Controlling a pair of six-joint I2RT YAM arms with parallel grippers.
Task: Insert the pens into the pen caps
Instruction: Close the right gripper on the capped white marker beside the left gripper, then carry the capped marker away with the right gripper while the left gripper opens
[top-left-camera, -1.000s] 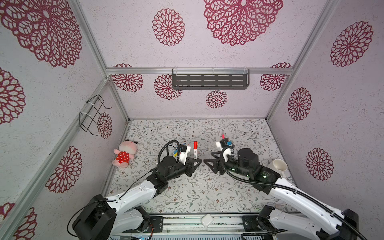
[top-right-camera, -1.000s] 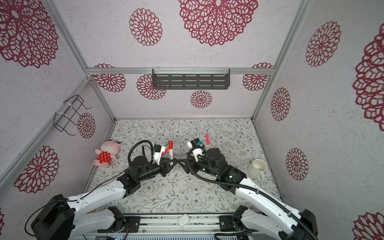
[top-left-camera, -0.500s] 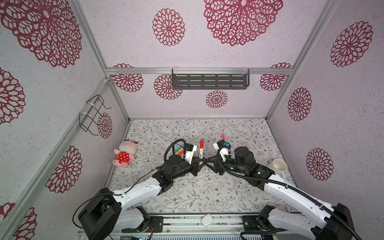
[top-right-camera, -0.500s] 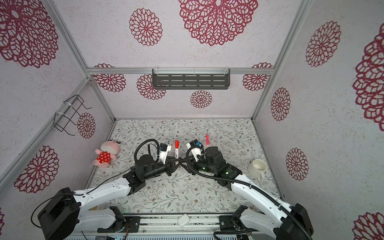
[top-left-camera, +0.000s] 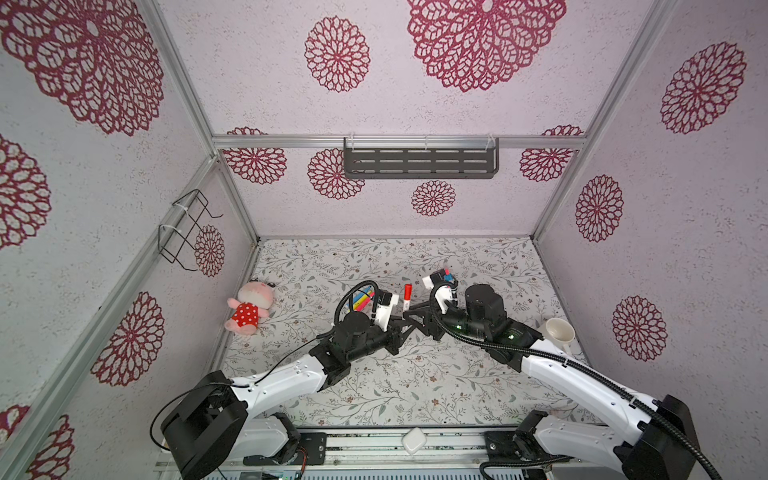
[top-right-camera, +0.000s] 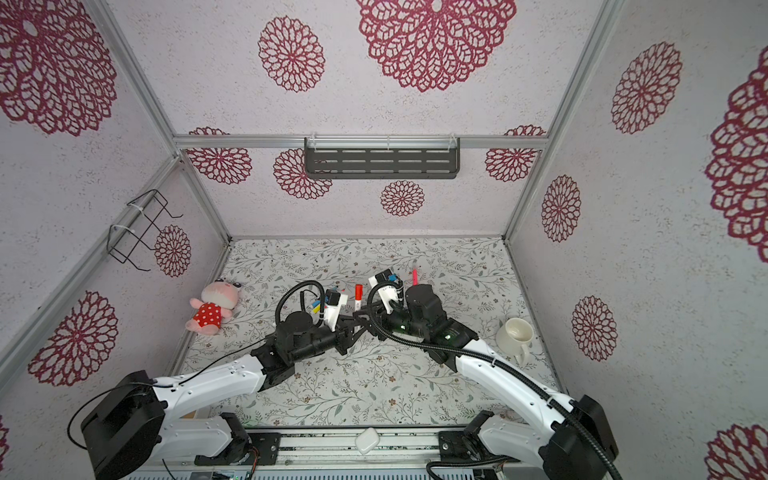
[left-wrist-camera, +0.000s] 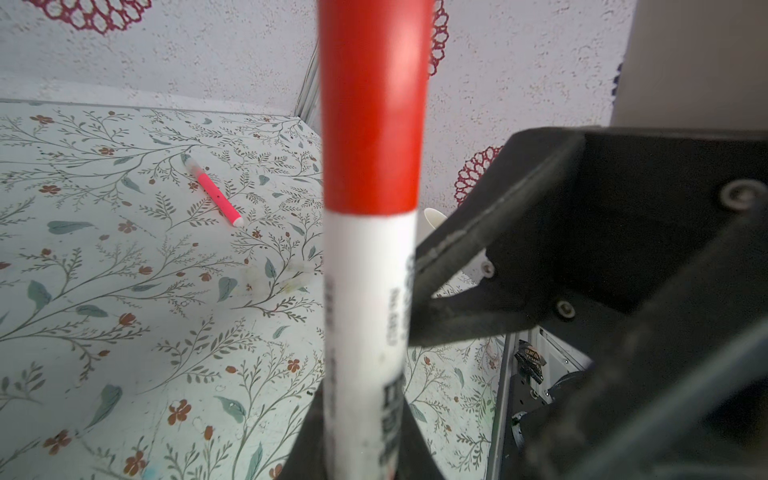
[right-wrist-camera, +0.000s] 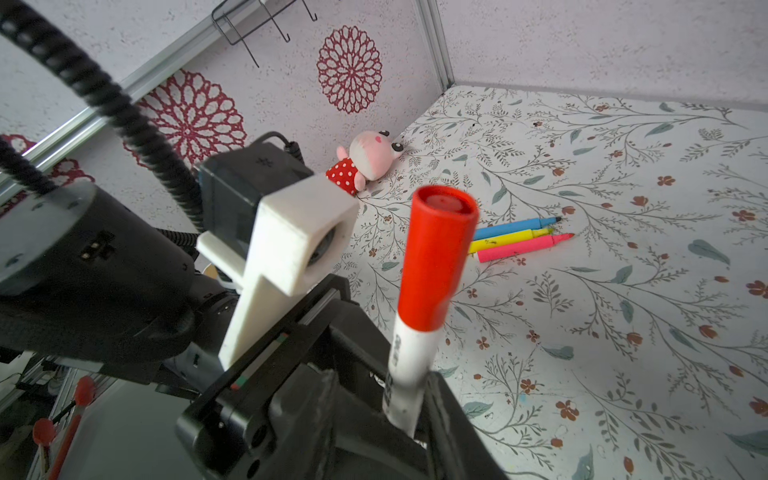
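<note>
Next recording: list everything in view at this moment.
marker: 1, red cap, white barrel, held upright above table
pens: 3, blue, yellow, pink, side by side on table
lone pen: 1, pink, apart on table
caps: few, see-through, on table
plush toy: 1, pink, near left wall
mug: 1, white, table's right side
wire rack: 1, black, left wall
shelf: 1, dark grey, back wall
left gripper: 1, black, shut on marker
right gripper: 1, black, either side of marker, grip unclear
</note>
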